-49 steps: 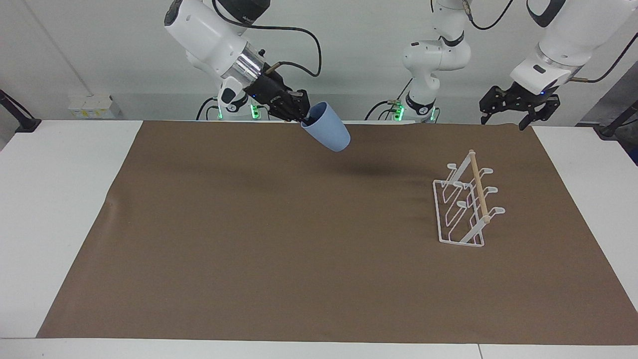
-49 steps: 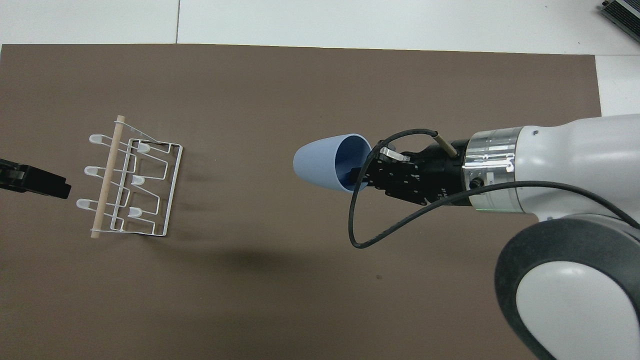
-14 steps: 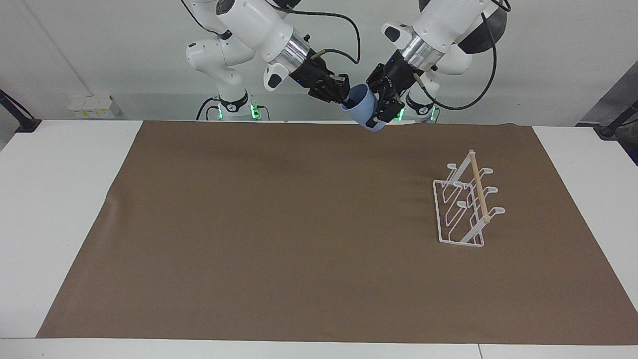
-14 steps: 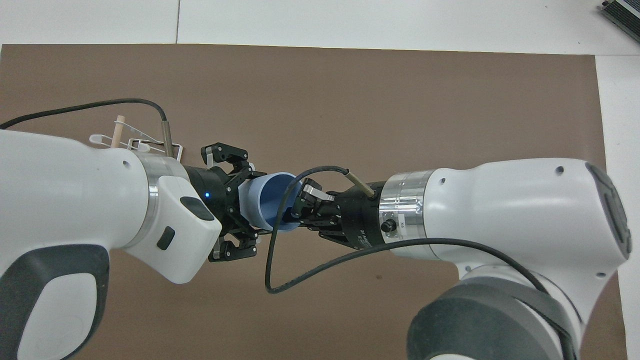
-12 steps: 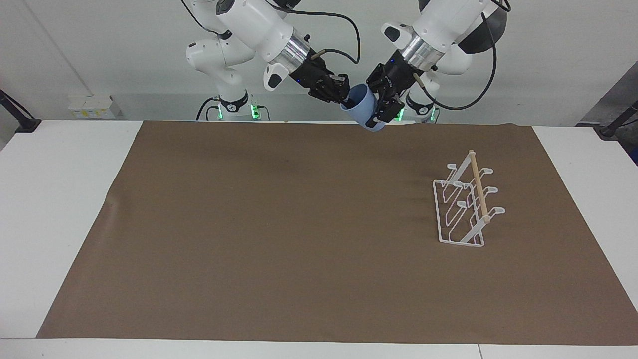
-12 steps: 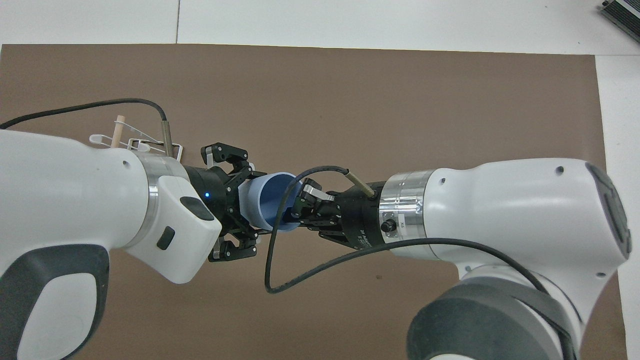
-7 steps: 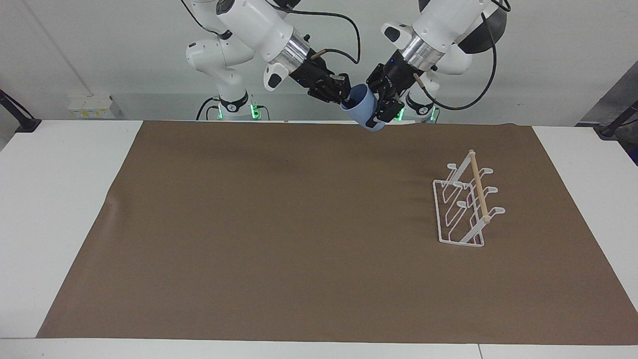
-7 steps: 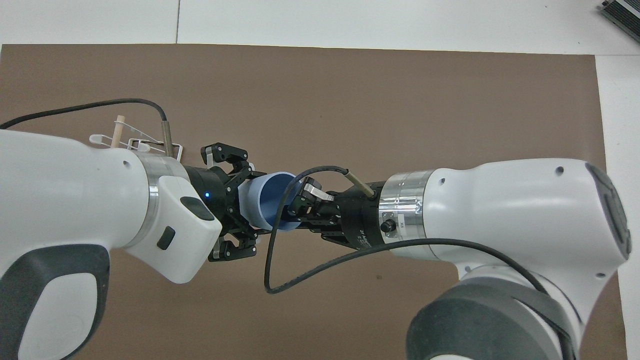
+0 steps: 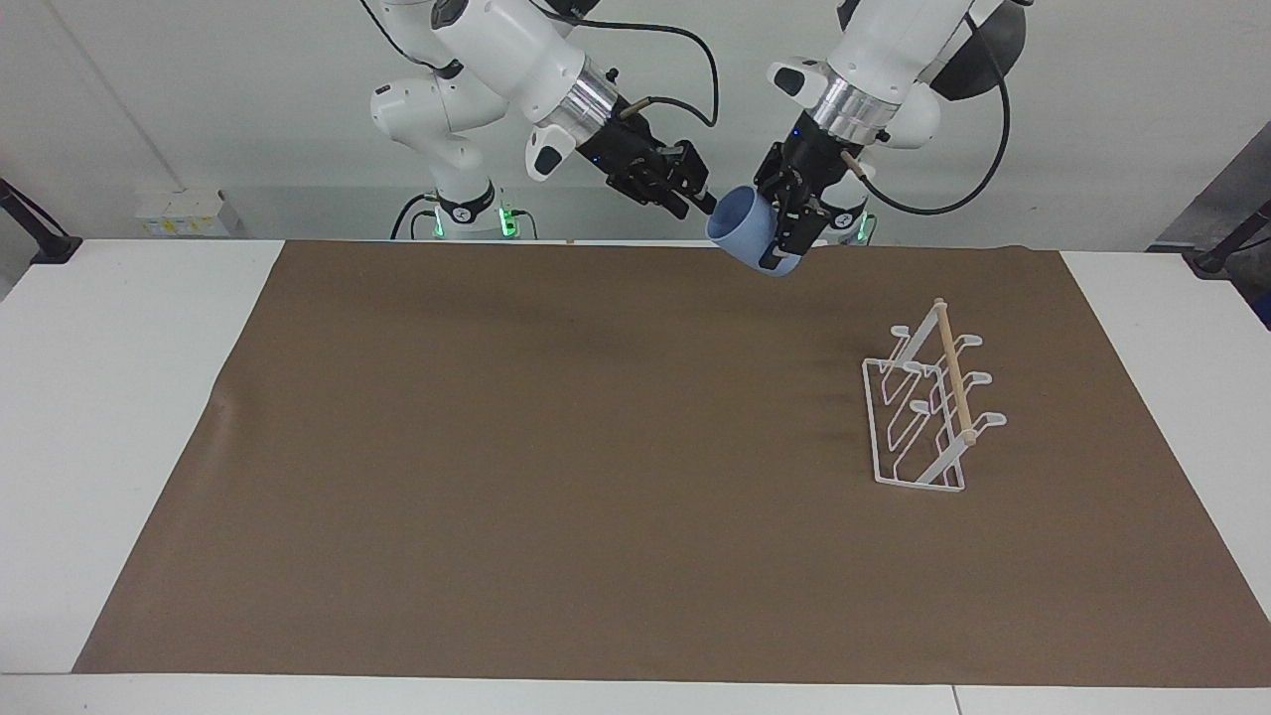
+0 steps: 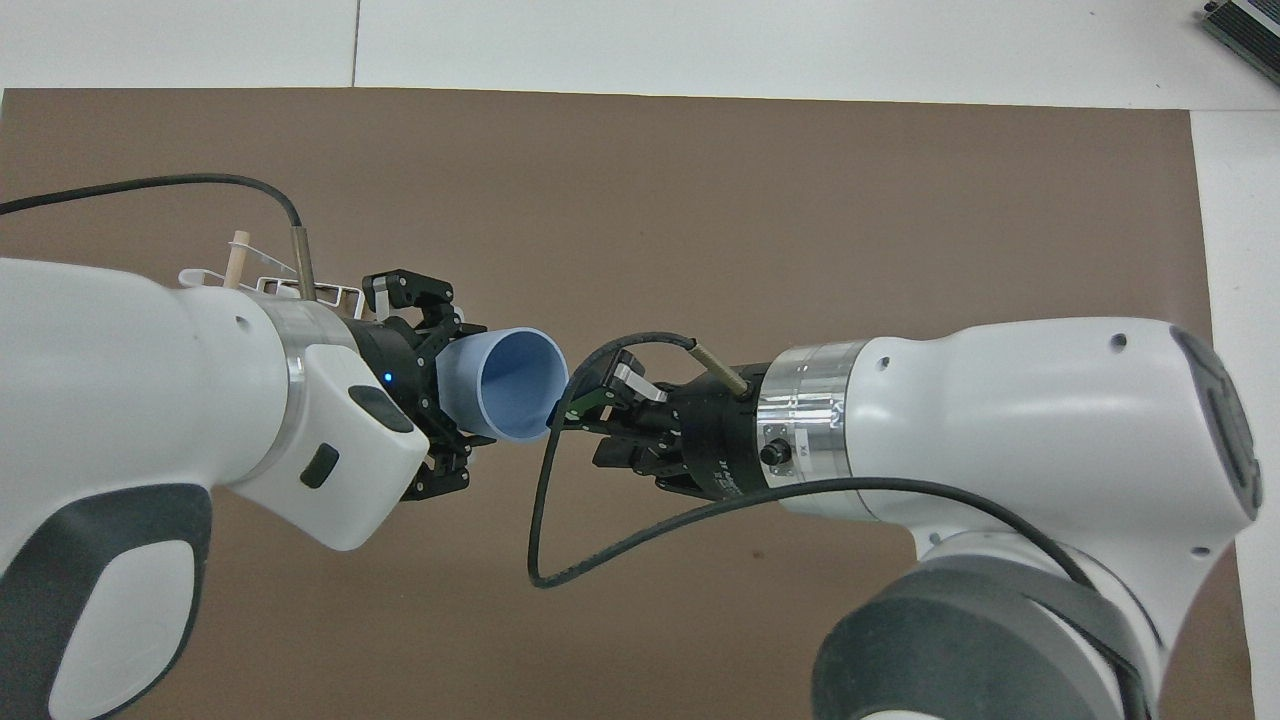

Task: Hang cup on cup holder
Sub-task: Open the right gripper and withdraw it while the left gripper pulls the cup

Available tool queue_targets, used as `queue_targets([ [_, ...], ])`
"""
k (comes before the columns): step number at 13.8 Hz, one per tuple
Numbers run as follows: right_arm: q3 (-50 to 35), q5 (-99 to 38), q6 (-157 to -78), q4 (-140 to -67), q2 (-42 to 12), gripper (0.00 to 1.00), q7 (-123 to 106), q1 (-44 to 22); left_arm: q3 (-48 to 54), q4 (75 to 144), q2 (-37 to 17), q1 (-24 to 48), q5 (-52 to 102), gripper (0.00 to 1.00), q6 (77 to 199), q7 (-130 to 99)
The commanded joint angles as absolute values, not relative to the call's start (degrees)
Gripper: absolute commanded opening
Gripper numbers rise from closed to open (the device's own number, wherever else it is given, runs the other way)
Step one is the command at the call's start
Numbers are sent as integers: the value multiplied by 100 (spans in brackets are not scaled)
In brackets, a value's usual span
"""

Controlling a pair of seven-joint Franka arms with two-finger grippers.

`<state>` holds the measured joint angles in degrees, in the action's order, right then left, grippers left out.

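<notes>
Above the middle of the mat (image 9: 556,447), the left pincer (image 9: 784,223) grips the cup (image 9: 747,230) by its base end — the cup is up in the air, tilted on its side, its open mouth turned toward the right pincer (image 9: 695,189). In the overhead view the left pincer (image 10: 430,400) clasps the cup (image 10: 505,385) around its narrower part, and the rim stands just apart from the right pincer (image 10: 590,400), whose fingers are spread and hold nothing. A small gap of air separates rim and fingertips. Toward the left arm's end of the table (image 9: 99,397) stands the holder (image 9: 928,412), well apart from the cup and about as far from the robots, its dowel running along the top and its prongs bare. Bare mat lies all around the holder, out to the table's white margins.
</notes>
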<state>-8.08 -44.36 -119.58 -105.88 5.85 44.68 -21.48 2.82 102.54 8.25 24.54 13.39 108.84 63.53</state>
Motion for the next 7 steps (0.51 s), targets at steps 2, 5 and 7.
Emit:
queue_targets([
  [2, -826, -4614, -12023, -10547, 589, 49, 4352, -2048, 290, 10265, 905, 2399, 311, 0, 10750, 6363],
  [5, -800, -4562, -12015, -10398, 475, 49, 3326, -1794, 290, 10301, 923, 2399, -726, 0, 10547, 6337],
  [7, -791, -4535, -12006, -10380, 457, 49, 2640, -1627, 290, 10406, 958, 2365, -1237, 0, 10547, 6328],
])
